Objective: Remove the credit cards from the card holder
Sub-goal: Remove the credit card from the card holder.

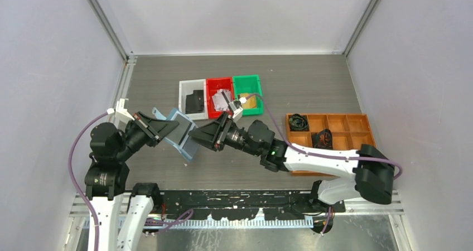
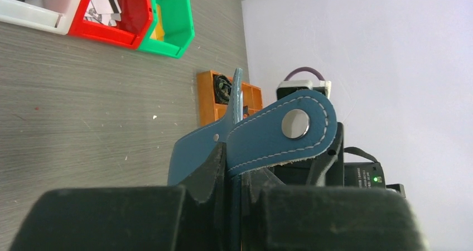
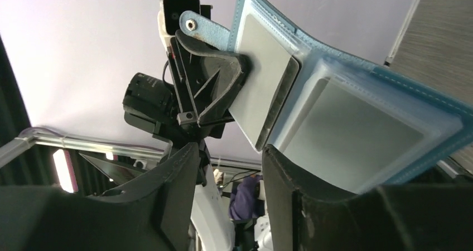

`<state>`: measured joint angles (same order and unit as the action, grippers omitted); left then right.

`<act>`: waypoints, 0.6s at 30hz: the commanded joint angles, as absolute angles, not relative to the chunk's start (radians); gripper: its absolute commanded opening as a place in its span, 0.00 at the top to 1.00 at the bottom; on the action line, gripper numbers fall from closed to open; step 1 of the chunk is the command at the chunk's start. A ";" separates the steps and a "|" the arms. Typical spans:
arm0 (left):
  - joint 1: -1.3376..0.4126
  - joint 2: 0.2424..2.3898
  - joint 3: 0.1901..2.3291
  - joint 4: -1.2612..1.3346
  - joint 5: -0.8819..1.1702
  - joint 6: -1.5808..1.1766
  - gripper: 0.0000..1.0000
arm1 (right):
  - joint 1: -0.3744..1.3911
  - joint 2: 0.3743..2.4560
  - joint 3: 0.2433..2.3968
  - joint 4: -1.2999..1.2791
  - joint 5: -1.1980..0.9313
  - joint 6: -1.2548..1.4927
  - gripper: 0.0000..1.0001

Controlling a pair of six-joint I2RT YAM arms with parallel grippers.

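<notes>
The blue card holder [image 1: 182,133] hangs open above the table, with my left gripper [image 1: 166,129] shut on its edge below the snap tab [image 2: 295,124]. In the left wrist view the jaws [image 2: 237,157] pinch the blue leather [image 2: 195,150]. A silver-grey credit card [image 3: 262,92] sticks partly out of a clear slot of the holder [image 3: 362,128]. My right gripper [image 3: 230,150] is open just under that card's lower corner, with nothing between its fingers. From above, the right gripper [image 1: 201,135] faces the holder from the right.
At the back stand a white bin [image 1: 184,86] holding a black card [image 1: 195,101], a red bin [image 1: 210,83] with a silver card [image 1: 222,99], and a green bin [image 1: 248,82] with a gold card [image 1: 249,102]. An orange compartment tray [image 1: 334,122] with coiled cables lies to the right.
</notes>
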<state>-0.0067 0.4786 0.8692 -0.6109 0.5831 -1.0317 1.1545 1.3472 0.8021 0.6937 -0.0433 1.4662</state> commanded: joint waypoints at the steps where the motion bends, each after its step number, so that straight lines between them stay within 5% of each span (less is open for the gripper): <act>1: -0.008 0.465 0.917 -0.539 0.621 -1.072 1.00 | 1.141 1.207 0.870 0.433 0.013 1.232 0.46; 9: -0.008 0.478 0.904 -0.477 0.758 -1.120 1.00 | 1.023 1.104 1.023 0.178 -0.036 0.916 0.25; 18: -0.009 0.476 0.904 -0.438 0.828 -1.139 1.00 | 0.997 1.252 1.089 0.305 -0.375 0.968 0.18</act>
<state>-0.0067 0.4786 0.8745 -0.5491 0.7547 -1.1023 0.9913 1.2194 1.0706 0.2485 -0.2115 0.9737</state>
